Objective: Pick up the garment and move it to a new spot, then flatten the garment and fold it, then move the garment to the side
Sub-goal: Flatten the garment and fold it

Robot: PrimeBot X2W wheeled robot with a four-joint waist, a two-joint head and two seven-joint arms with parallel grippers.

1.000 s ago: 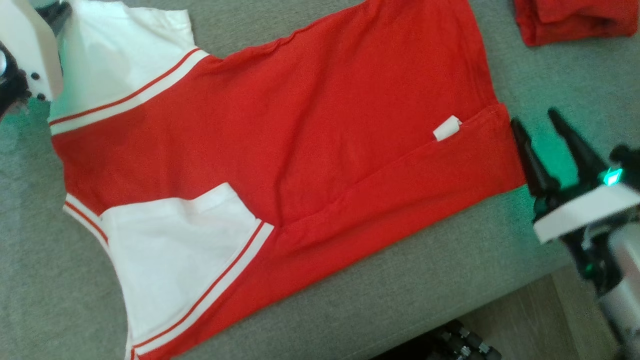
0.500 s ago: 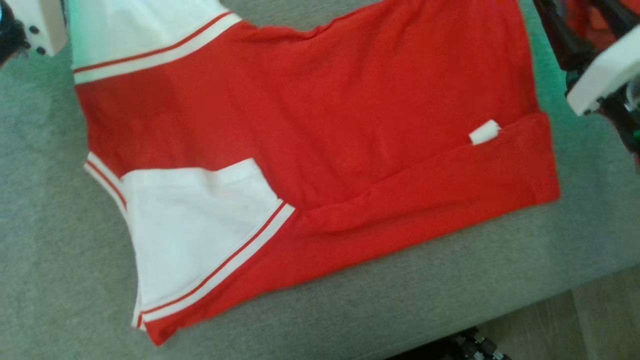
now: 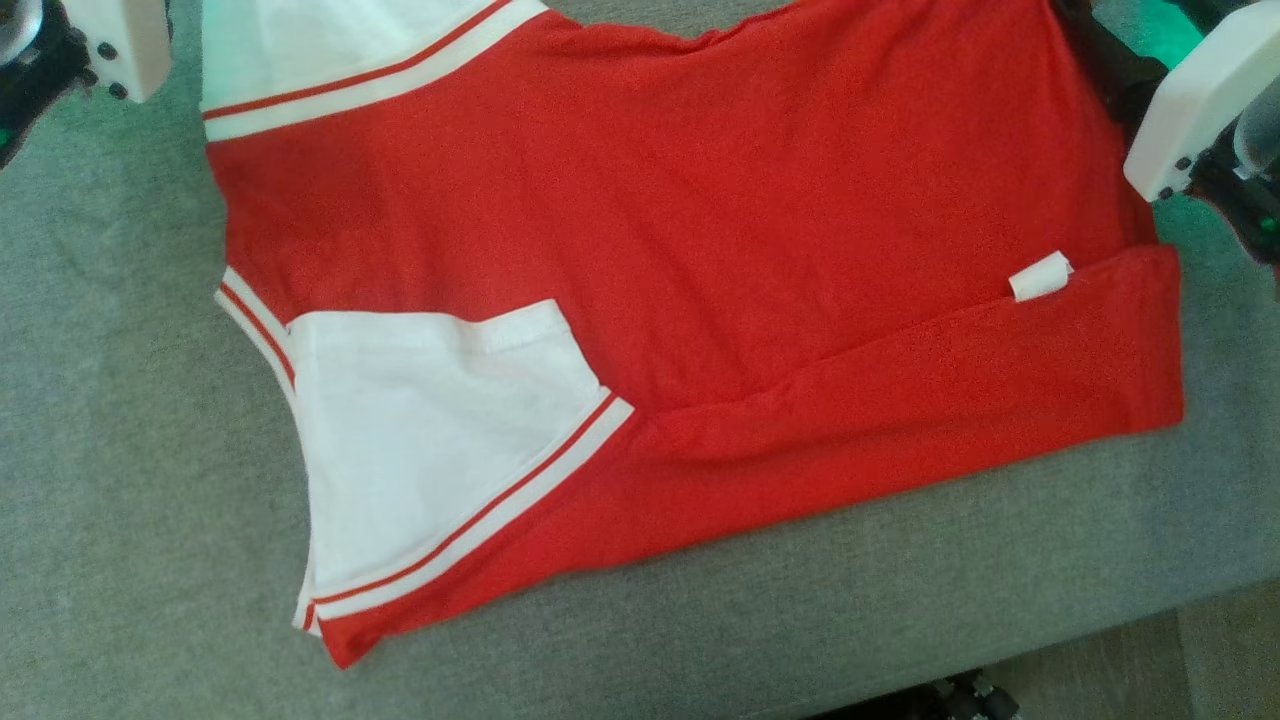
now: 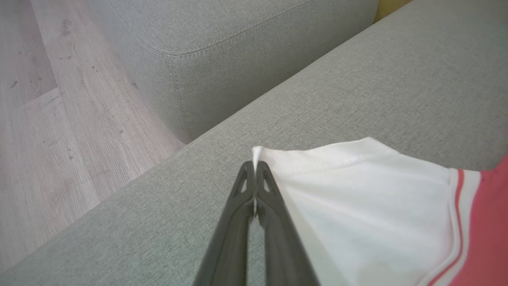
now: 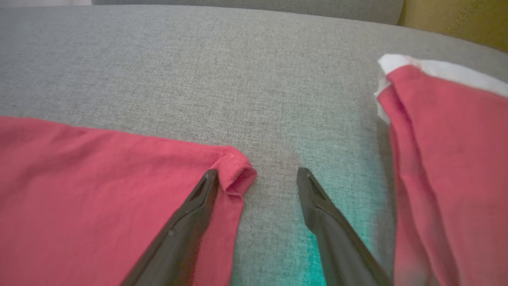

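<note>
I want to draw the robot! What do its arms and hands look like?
The left gripper and right gripper each have two long, dark fingers tapering to points. White boxy wrist covers carry little black screws. A green glow shines by the right one.

A grey fabric sofa seat carries everything, its front edge running along the bottom of the head view, with pale wooden floor beyond it. A red garment lies spread flat on the seat, one white sleeve with red-striped trim folded in over the body and a small white tag near the hem. In the right wrist view a second red cloth with a white edge lies near the hem corner, bare grey seat between them.
</note>
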